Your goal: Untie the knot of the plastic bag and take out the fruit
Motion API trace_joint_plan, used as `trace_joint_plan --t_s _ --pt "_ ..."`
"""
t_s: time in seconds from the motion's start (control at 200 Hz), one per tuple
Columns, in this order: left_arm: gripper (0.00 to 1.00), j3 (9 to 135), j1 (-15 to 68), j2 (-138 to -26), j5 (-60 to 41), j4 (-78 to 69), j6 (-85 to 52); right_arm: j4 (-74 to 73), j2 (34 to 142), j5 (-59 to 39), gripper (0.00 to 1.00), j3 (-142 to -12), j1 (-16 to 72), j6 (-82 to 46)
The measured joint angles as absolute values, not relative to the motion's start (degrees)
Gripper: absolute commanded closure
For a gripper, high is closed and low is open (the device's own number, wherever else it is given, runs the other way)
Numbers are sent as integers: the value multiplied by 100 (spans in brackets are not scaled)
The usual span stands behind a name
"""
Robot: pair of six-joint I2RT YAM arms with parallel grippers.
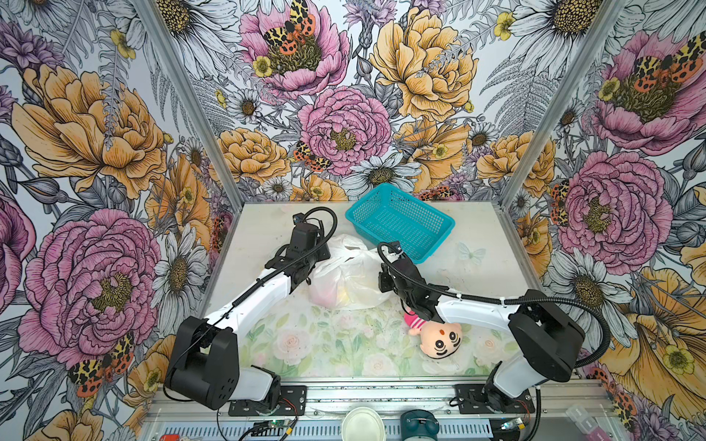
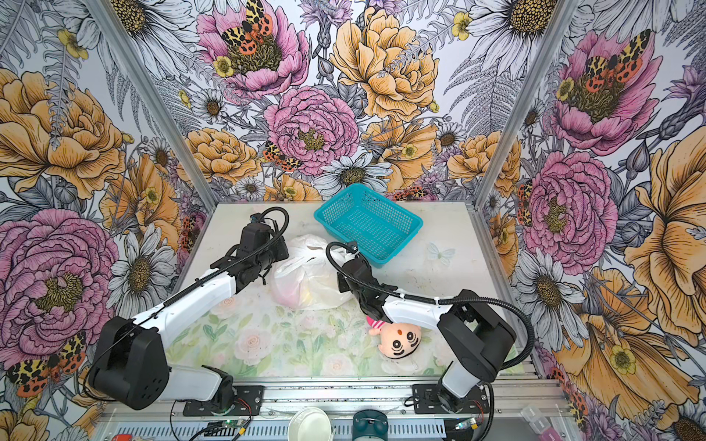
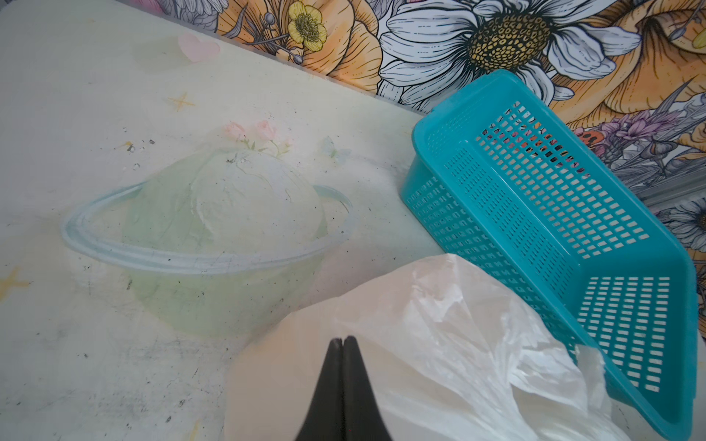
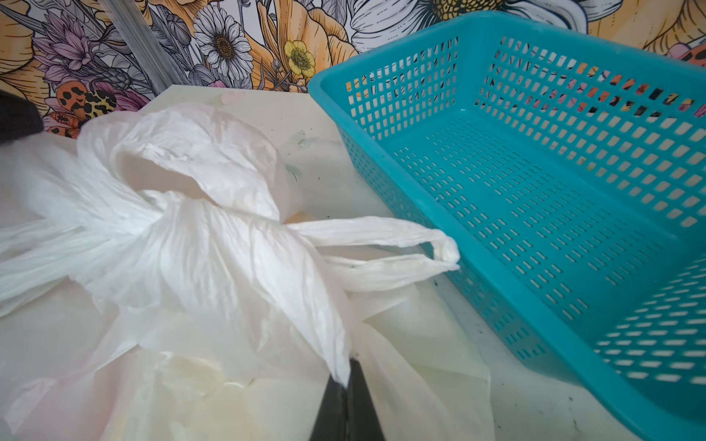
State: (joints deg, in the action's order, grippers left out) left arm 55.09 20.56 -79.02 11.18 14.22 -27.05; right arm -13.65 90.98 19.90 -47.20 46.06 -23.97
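White film of the bag pinched in my right gripper; left gripper clenched empty. Hard pull could tighten the knot.

Teal mesh basket: upper centre of both top views, set diagonally. Plush doll: lower right, lying on the floral mat.

Pale bench, scuffed, faded floral and planet print. On it: white plastic bag mid-bench, teal basket just behind it toward the back wall, plush doll front right, apart from both.
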Motion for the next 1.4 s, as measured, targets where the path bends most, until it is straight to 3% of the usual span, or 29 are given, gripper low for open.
trace_joint_plan --t_s 1.031,1.401 --pt "100 4956 1621 -7391 1260 1146 -3028 -2464 8409 2449 100 -3282 4228 -3114" --pt "100 4604 1028 -7391 860 799 -3332 -3052 8399 2633 100 -2808 4228 -3511"
